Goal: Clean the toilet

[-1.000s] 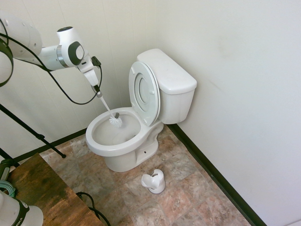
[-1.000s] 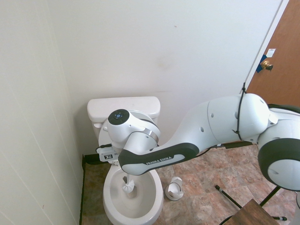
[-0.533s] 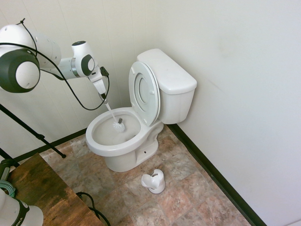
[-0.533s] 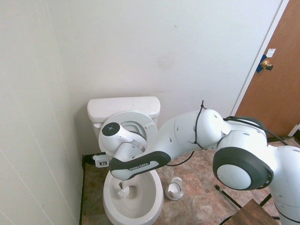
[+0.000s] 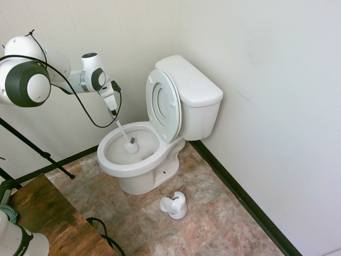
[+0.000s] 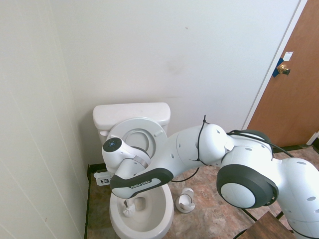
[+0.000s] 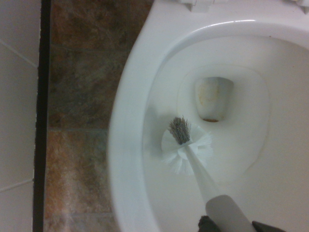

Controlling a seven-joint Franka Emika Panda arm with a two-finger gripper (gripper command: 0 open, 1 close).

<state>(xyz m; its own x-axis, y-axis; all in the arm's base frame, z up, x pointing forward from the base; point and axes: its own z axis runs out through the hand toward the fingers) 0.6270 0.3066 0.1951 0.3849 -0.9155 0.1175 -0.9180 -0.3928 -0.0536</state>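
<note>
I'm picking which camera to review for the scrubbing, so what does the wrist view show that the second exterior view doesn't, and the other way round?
Only the wrist view shows the brush's grey tip bristles close up.

Only the second exterior view shows the tank, the raised seat, the brush holder on the floor, the brown door and the arm.

Both show the toilet bowl and the toilet brush head inside it, plus the tiled floor.
</note>
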